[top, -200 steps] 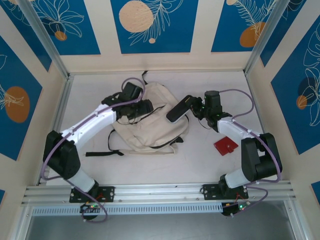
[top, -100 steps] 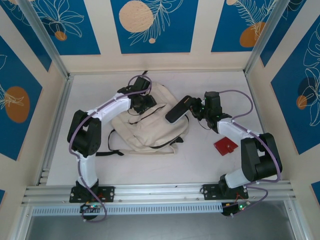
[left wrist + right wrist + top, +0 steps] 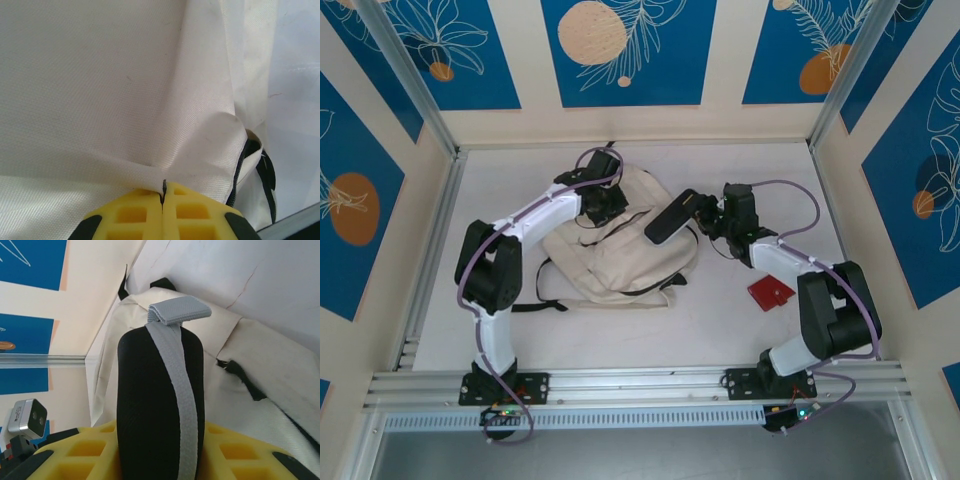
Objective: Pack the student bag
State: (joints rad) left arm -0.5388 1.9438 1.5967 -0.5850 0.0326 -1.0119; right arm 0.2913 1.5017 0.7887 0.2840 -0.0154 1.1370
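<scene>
The student bag (image 3: 620, 255), cream fabric with black straps, lies flat in the middle of the table. My left gripper (image 3: 607, 205) sits at its far upper part, and its yellow fingers (image 3: 130, 215) are shut on a pinched fold of the bag's fabric (image 3: 125, 90). My right gripper (image 3: 705, 213) is shut on a black oblong case (image 3: 670, 217) with a grey strap (image 3: 180, 385), held above the bag's right edge. In the right wrist view, the case (image 3: 145, 390) points over the bag (image 3: 260, 365).
A small red flat item (image 3: 770, 291) lies on the table right of the bag, beside the right arm. A black bag strap (image 3: 530, 306) trails out to the near left. Walls and metal posts enclose the table on three sides.
The left arm folded its elbow back and its gripper moved down onto the bag's far part, shutting on the fabric. The right gripper carried the black case slightly left, toward the bag.
</scene>
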